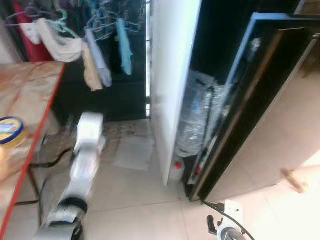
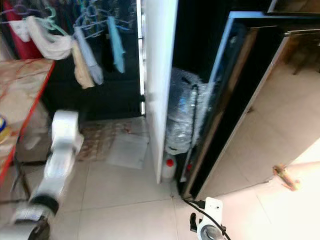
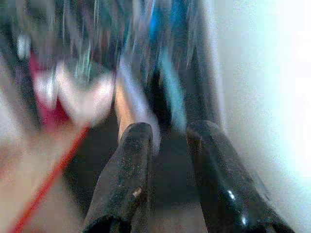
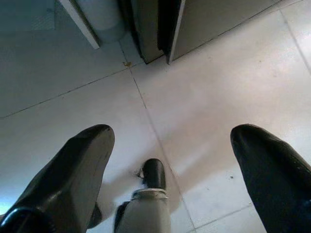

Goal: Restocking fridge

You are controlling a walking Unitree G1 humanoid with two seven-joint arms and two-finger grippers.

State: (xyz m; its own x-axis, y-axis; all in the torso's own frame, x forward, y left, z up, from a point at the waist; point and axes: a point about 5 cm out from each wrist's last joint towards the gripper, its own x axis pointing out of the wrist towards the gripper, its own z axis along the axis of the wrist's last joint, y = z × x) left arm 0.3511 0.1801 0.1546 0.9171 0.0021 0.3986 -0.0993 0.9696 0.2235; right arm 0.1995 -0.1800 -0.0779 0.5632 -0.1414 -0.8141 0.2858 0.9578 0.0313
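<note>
Nearest the camera, the right tool [image 4: 172, 160] hangs low over the pale tiled floor [image 4: 218, 97], its two black fingers spread wide apart with nothing between them. The left arm [image 1: 82, 165] reaches forward over the floor beside the tabletop [image 1: 30, 95], which has a red edge and carries a yellow-lidded tub [image 1: 10, 131]. In the left wrist view the left tool [image 3: 167, 141] shows two dark fingers standing a little apart, holding nothing, though the picture is badly blurred. Further on, a flat mat [image 1: 134, 152] lies on the tiles before a thin white panel that stands upright. Just beside its foot sits a small red-capped bottle [image 2: 169, 169], and behind that a plastic-wrapped bundle of bottles [image 2: 182, 117] leans in the dark gap next to a black door with a blue edge [image 2: 225, 85]. Farthest back, clothes on hangers [image 1: 95, 55] hang against a dark wall.
</note>
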